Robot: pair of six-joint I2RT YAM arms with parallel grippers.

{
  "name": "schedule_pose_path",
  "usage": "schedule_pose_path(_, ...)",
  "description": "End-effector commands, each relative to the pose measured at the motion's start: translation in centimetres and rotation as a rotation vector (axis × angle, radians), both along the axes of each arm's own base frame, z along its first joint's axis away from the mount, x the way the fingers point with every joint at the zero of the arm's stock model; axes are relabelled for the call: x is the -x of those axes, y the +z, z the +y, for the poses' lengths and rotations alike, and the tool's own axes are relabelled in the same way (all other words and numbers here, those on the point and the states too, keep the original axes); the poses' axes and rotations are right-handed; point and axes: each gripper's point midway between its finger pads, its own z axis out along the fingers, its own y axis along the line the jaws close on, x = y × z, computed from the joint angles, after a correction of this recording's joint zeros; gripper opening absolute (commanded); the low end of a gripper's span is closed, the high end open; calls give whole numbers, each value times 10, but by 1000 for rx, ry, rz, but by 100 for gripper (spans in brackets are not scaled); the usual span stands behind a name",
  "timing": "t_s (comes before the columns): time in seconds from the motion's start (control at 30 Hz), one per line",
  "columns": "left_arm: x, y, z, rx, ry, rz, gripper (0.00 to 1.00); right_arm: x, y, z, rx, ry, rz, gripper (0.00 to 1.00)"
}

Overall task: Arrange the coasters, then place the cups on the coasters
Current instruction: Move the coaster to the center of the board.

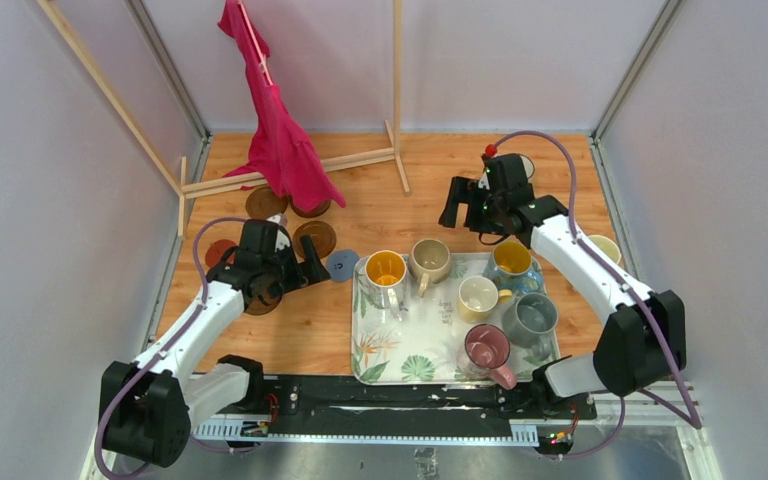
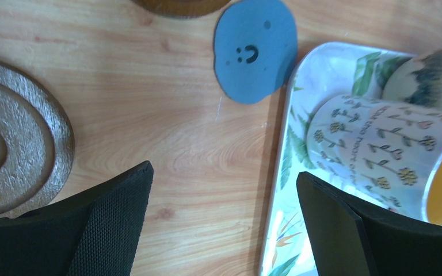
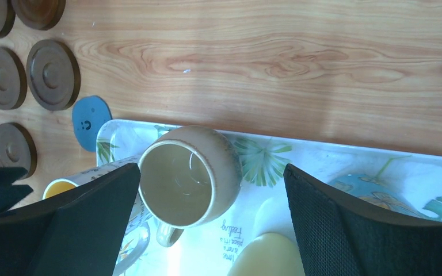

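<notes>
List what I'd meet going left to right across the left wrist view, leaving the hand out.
Ridged brown coaster → brown coaster at the top edge → grey-blue smiley coaster → leaf-patterned tray → flower-patterned mug.

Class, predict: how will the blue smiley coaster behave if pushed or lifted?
The blue coaster looks thin and flat, so probably light and likely to slide rather than roll. Lying flush on the wooden table, its edge may be hard to pinch.
</notes>
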Motion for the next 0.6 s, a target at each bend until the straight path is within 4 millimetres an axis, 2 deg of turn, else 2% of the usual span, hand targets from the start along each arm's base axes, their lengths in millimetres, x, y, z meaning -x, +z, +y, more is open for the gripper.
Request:
schedule_pose_path(0.0,16,-16,-7,-4,-56,47,100,-3,-3,-33,72,-92,-15,100)
schedule_pose_path(0.13,21,-22,-17,15,-59,69,100,-25,-8,-64,25,-175,23,100)
schedule_pose_path(0.23,18,-20,-22,28,-54,71,100,-53,-5,-82,52,-241,1,100)
schedule_pose_path(0.3,15,-15,-24,29,-60,62,100,-75,0,-92,75,-283,-26,100)
schedule_pose_path(0.43,12,-4,-22,7,-76,43,100,-113,-8,-107,122,-323,-37,99)
schedule_pose_path(0.57,13,-1,-19,-6,-81,30,100,-137,-15,-120,215,-337,-49,98)
